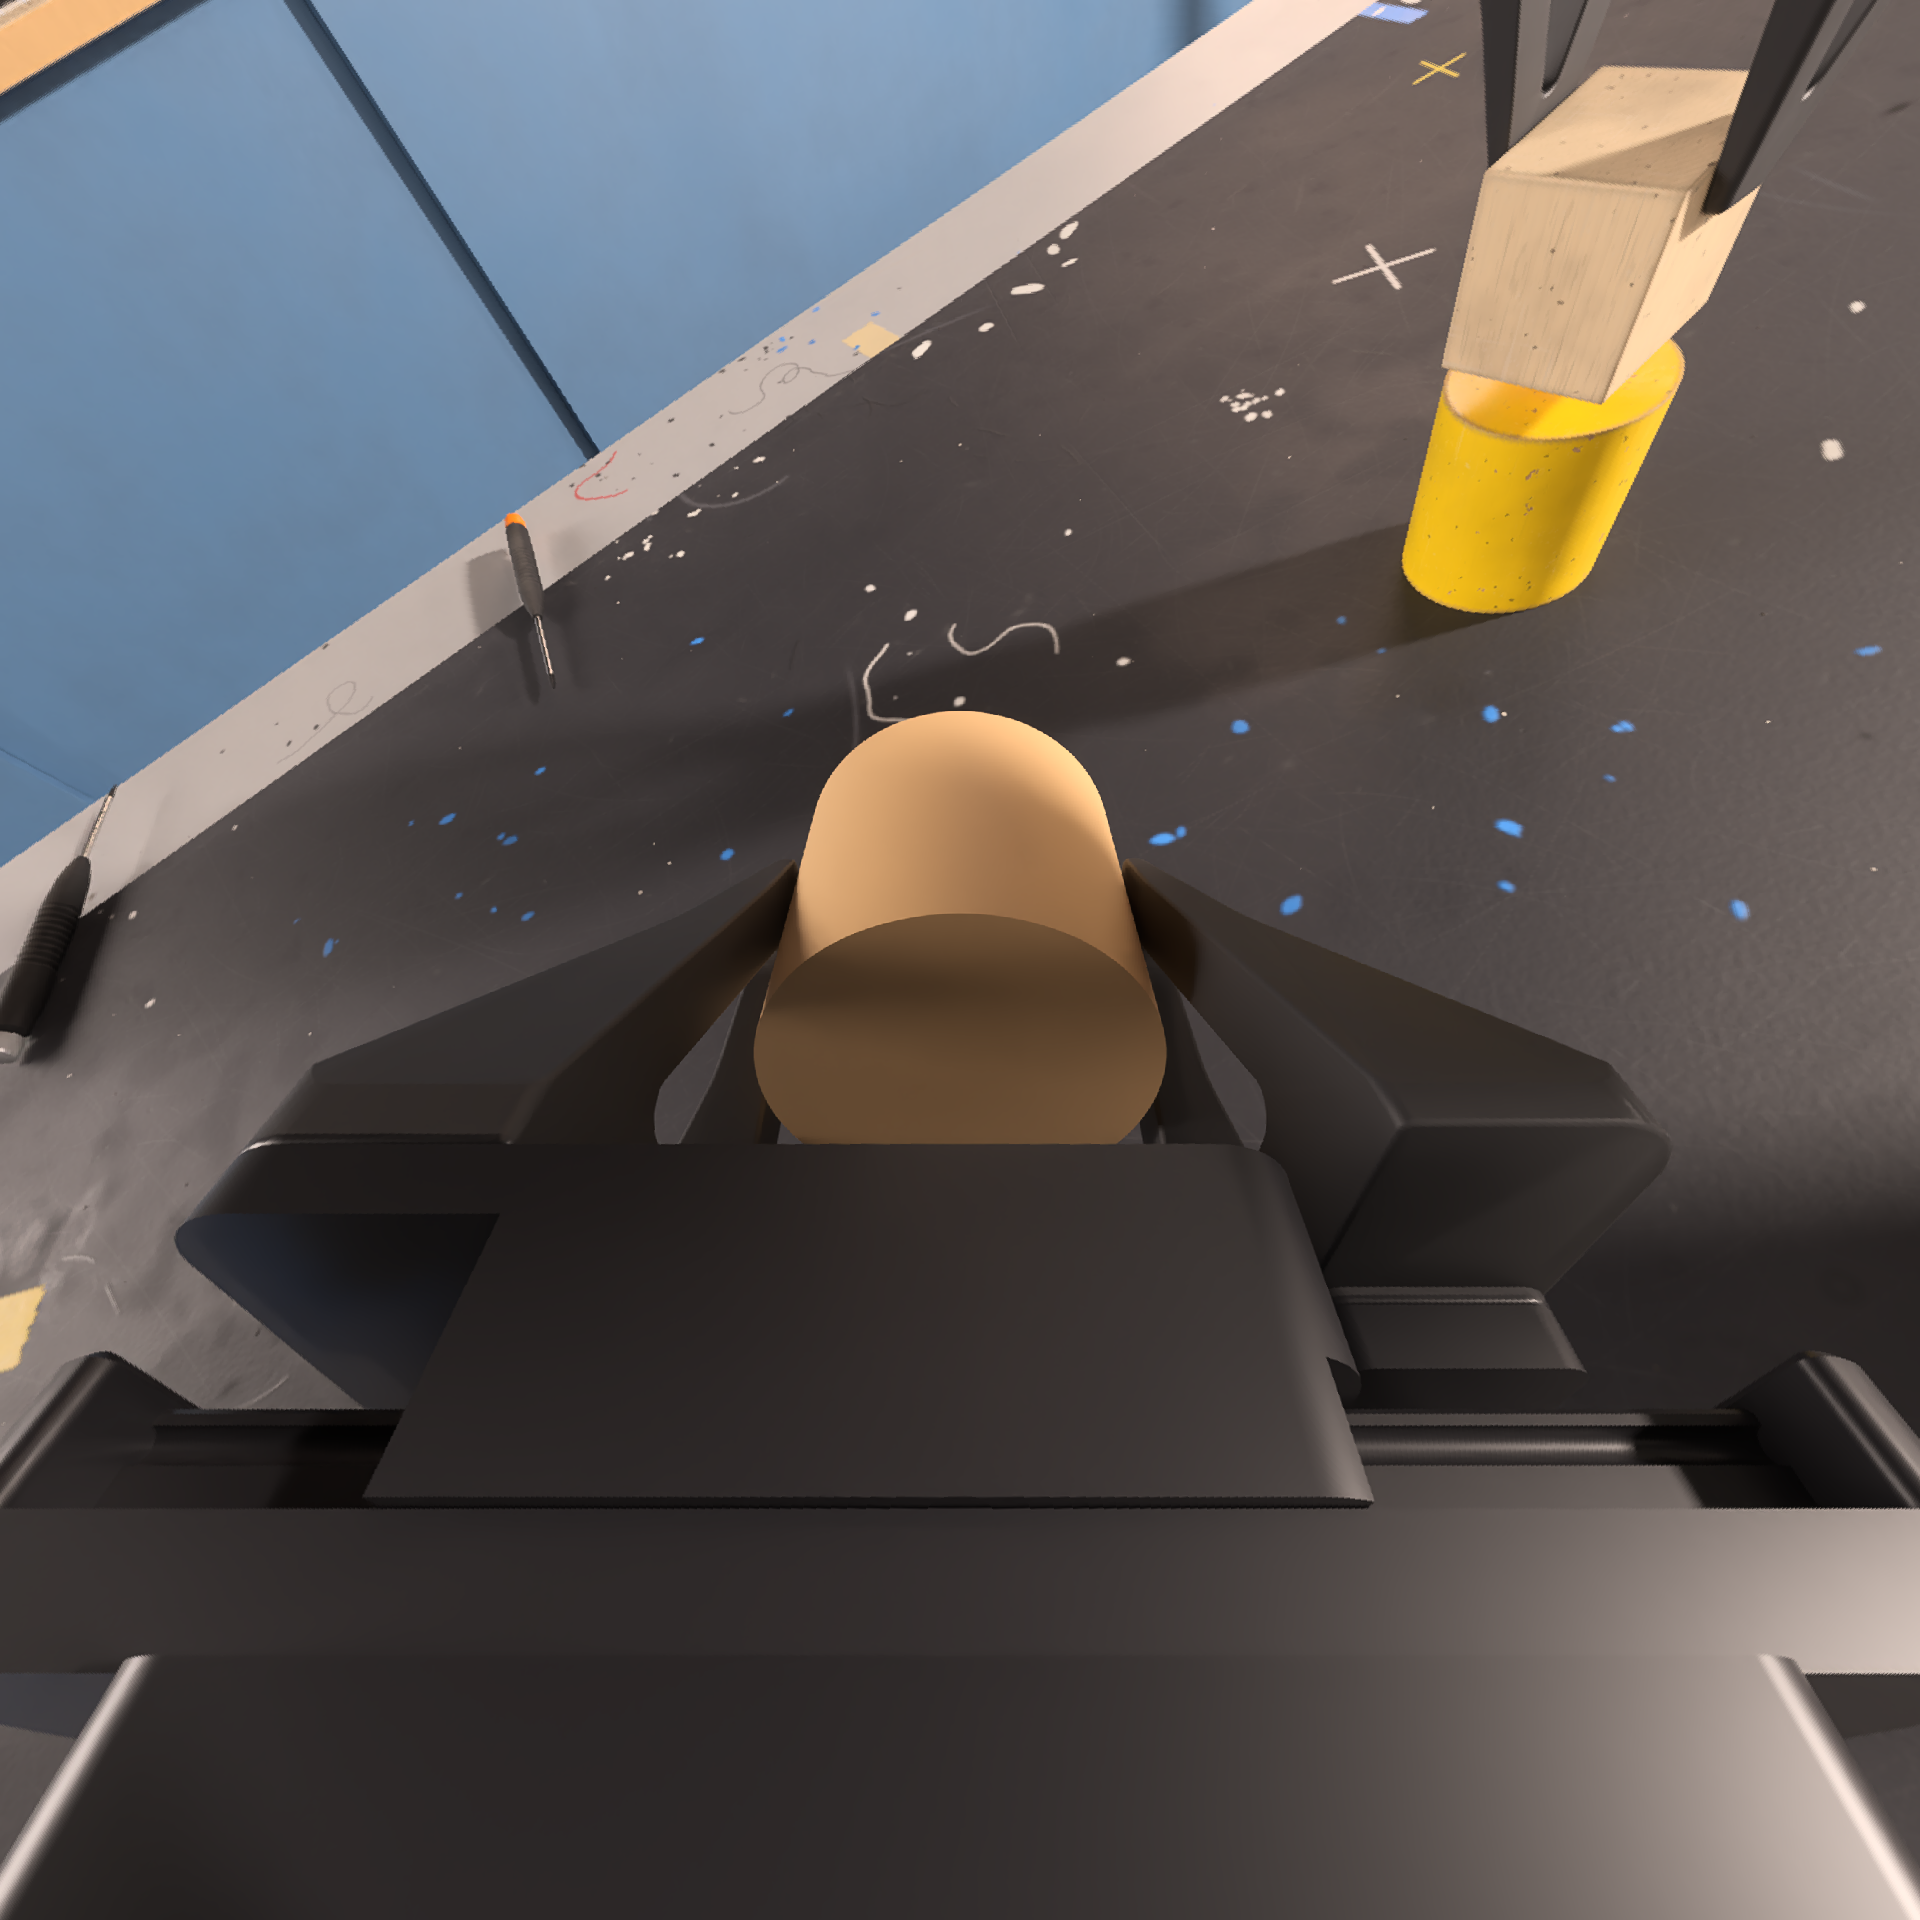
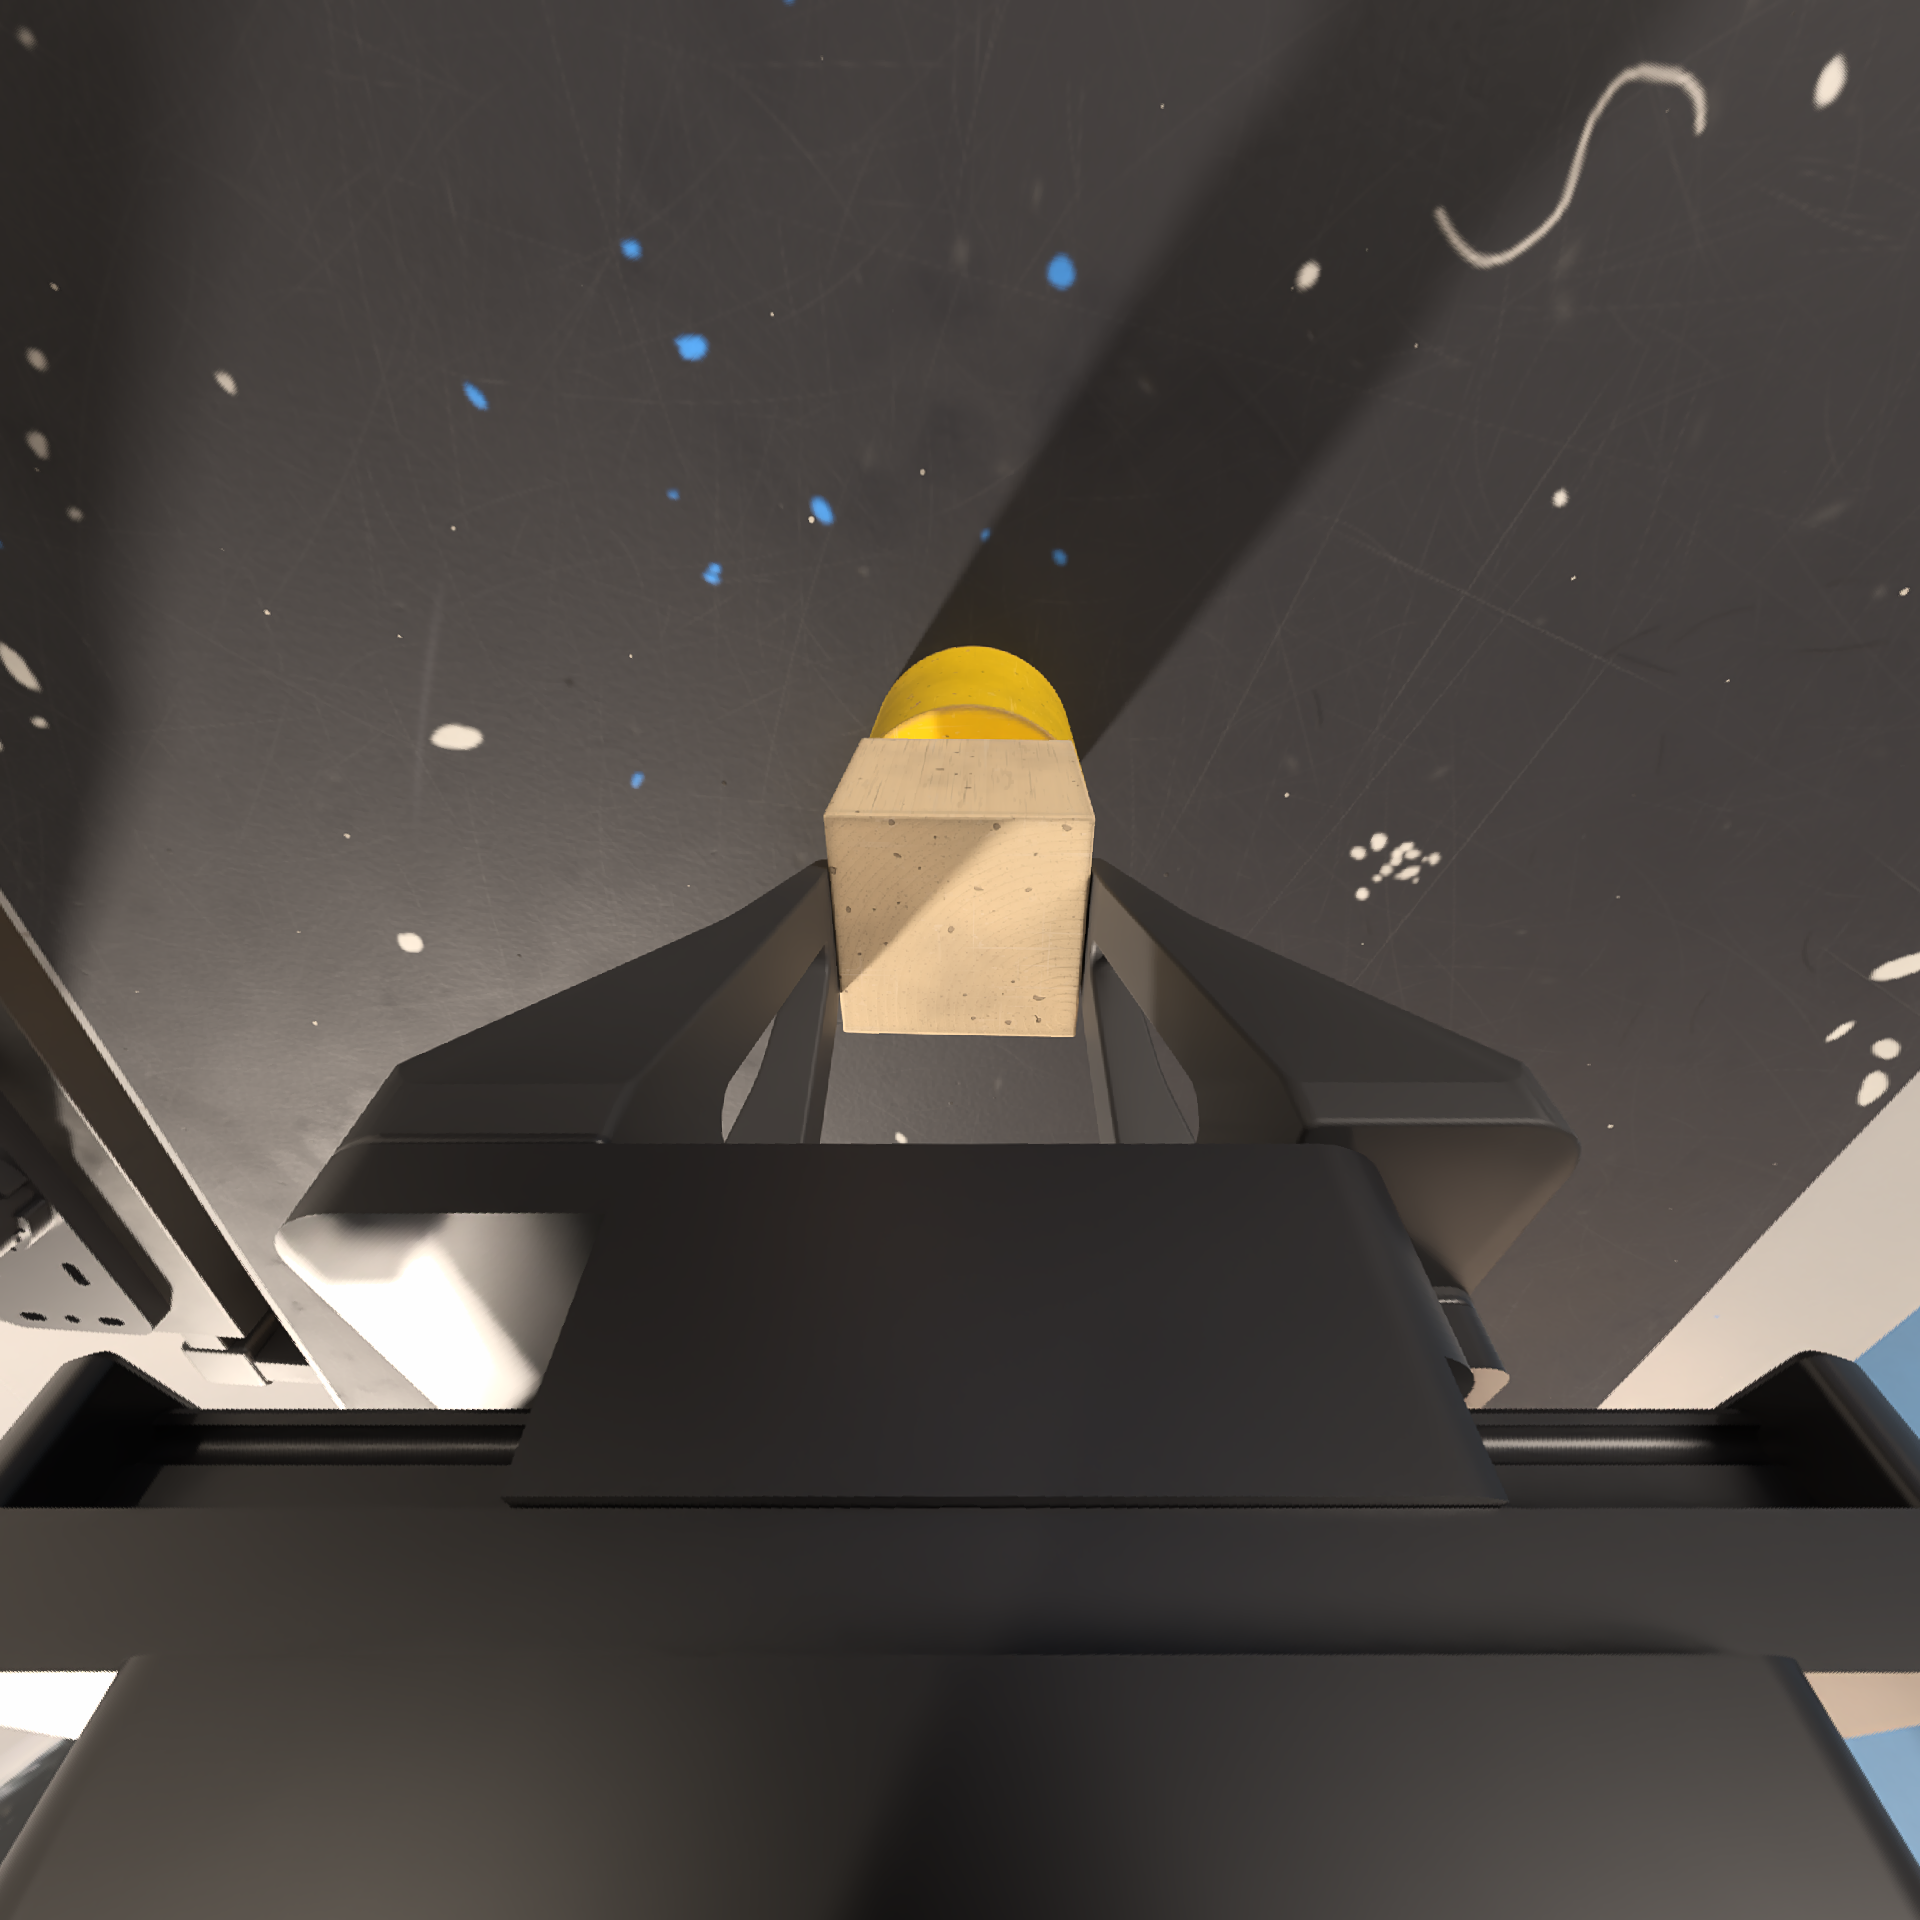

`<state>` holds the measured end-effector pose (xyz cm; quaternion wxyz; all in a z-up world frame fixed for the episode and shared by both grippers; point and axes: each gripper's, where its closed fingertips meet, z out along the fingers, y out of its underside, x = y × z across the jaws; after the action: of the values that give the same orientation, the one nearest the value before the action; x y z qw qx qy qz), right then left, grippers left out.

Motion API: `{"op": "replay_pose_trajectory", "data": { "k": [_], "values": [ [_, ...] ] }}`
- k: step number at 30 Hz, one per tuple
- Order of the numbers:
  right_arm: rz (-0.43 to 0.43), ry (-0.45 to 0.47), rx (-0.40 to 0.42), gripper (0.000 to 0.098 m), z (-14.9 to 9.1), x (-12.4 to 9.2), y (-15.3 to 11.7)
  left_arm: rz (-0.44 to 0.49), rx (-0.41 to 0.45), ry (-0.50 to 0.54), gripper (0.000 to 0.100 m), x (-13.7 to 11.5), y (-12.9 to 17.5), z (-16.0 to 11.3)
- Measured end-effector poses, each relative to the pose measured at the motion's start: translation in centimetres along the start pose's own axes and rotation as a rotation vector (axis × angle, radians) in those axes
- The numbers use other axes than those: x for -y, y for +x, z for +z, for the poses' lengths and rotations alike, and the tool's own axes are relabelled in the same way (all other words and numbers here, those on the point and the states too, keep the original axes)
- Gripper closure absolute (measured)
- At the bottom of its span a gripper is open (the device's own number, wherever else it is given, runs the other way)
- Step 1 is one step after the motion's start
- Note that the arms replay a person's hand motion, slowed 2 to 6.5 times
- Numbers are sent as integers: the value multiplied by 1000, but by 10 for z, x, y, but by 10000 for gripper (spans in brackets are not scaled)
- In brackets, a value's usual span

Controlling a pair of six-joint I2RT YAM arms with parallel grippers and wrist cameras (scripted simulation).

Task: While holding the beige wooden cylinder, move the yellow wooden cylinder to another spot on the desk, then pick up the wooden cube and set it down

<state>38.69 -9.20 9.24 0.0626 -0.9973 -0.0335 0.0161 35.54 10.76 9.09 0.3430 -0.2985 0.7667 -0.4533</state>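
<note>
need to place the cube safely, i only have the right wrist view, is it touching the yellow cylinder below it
Observer: From the left wrist view, the wooden cube appears to be held just above the yellow cylinder's top, not touching.
Operator: is the left arm doing its job
Observer: Yes, the left pincer is closed on the beige cylinder, above the desk.
Operator: anything else lying around
Observer: Two screwdrivers; the orange-tipped screwdriver lies at the desk's far edge.

Both wrist views look down, sharing the yellow cylinder [image 1: 1517, 499].
</note>
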Motion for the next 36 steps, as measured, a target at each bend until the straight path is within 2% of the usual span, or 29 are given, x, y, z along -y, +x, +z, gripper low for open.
{"op": "replay_pose_trajectory", "data": {
  "k": [36],
  "values": [
    [-5, -12, 8, 593, 9, 1, 1, 8, -4, -7, 492, 0, 2, 1]
  ]
}}
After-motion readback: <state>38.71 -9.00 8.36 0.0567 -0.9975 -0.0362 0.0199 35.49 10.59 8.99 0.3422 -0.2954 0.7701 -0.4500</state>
